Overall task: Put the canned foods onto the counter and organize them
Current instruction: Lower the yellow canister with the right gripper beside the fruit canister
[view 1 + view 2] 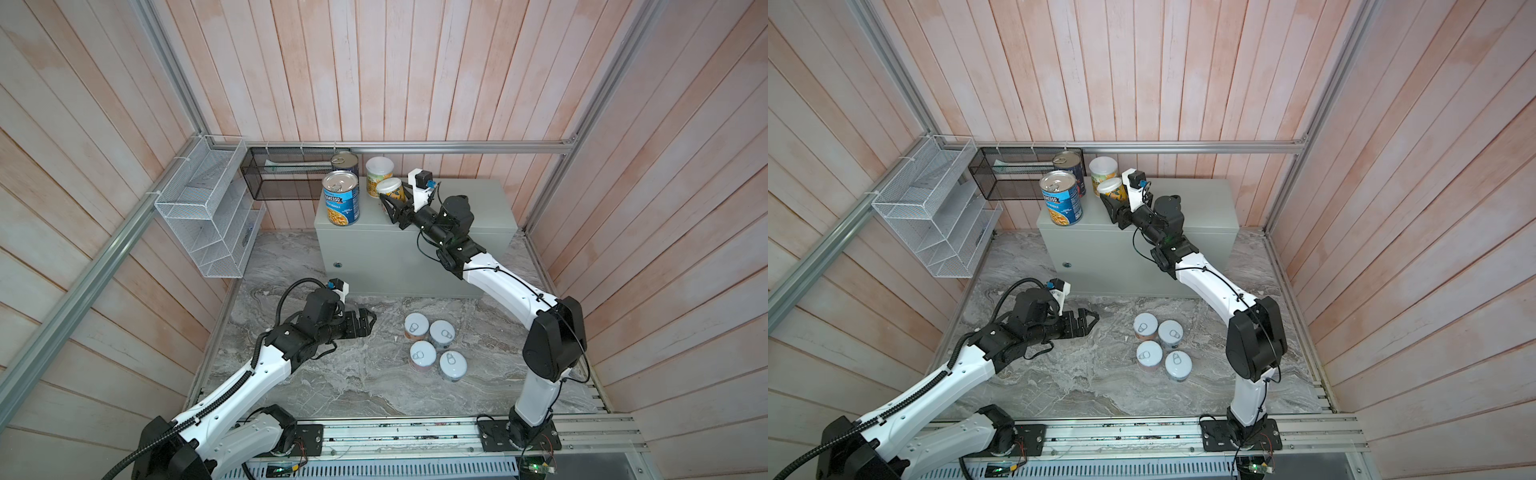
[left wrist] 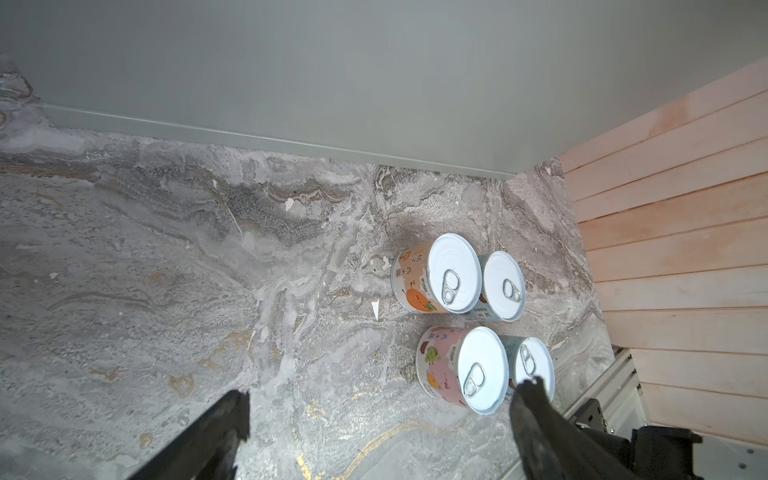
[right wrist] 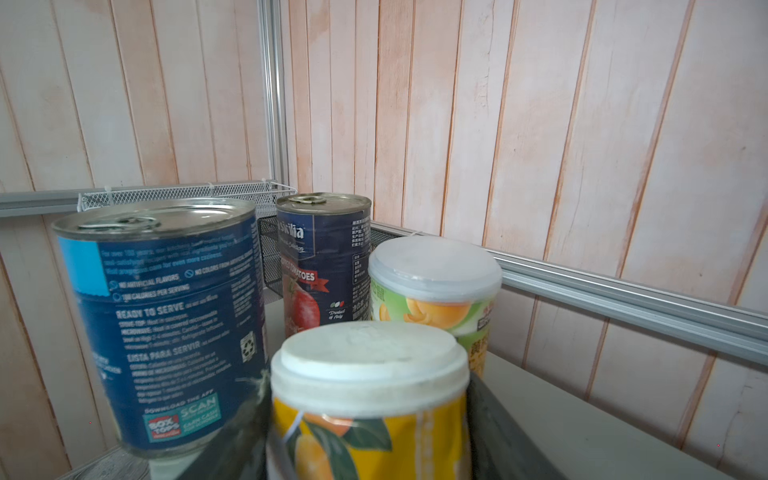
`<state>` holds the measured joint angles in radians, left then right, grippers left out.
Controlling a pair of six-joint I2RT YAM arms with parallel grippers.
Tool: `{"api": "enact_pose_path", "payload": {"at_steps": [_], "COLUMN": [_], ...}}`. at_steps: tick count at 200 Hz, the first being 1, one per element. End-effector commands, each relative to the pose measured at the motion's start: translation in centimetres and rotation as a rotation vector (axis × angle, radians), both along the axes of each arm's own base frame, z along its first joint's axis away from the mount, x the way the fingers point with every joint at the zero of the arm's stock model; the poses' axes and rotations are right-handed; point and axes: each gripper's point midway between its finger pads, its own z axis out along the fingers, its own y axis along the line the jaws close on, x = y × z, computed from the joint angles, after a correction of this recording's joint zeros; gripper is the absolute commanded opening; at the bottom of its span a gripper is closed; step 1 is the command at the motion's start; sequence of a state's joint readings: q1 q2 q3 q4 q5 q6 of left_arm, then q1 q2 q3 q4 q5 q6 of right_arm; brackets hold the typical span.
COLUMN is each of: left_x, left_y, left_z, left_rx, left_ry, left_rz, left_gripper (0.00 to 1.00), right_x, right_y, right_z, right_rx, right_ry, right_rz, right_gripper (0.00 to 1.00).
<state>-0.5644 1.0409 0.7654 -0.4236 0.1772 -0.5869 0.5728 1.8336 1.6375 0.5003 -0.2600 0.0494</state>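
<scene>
- Clamping its jaws on a yellow white-lidded can (image 1: 391,188), the right gripper (image 1: 390,203) reaches over the left end of the grey-green counter (image 1: 469,199); whether the can's base touches the top cannot be told from here.
- Three more cans stand upright on that left end. A blue Progresso can (image 1: 340,199) is at the near edge and a dark tomato can (image 1: 345,160) stands behind it. A green white-lidded can (image 1: 379,168) sits just beyond the held one.
- The left gripper (image 1: 371,322) hangs low over the marble surface (image 1: 332,386), jaws wide apart and empty.
- Four short pull-tab cans (image 1: 423,353) stand in a tight square on the marble, right of the left gripper and nearer than the counter.
</scene>
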Motion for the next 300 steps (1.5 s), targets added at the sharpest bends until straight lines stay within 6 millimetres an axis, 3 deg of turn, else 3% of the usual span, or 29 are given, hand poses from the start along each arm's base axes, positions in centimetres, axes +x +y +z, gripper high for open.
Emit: {"api": "enact_pose_path", "payload": {"at_steps": [1,103,162,261,300], "left_x": [0.4,0.2,0.4,0.6,0.7], "left_y": [0.0,0.1,-0.2,-0.6,-0.8], "left_z": [0.9,0.2,-0.5,-0.7,-0.7], "left_rx": [-0.006,-0.011,-0.002,-0.01,-0.015], "left_ry": [-0.024,-0.004,0.011,0.02,0.023], "left_rz": [0.003,0.011,0.004,-0.005,-0.012], "left_gripper": [1.0,1.0,1.0,1.0,1.0], "right_x": [0.0,1.1,1.4,0.3,-0.5], "right_y": [-0.7,0.2,0.6,0.9,1.9], "right_z": [3.3,1.1,-1.4,-5.8,-6.3], "right_rx": [0.069,0.085,0.06,0.049,-0.016], "right_ry": [-0.076,-0.012,0.048,0.138,0.112], "right_rz": [-0.005,0.028,0.046,0.079,0.055], "right_gripper": [0.4,0.4,0.4,0.43,0.43]}}
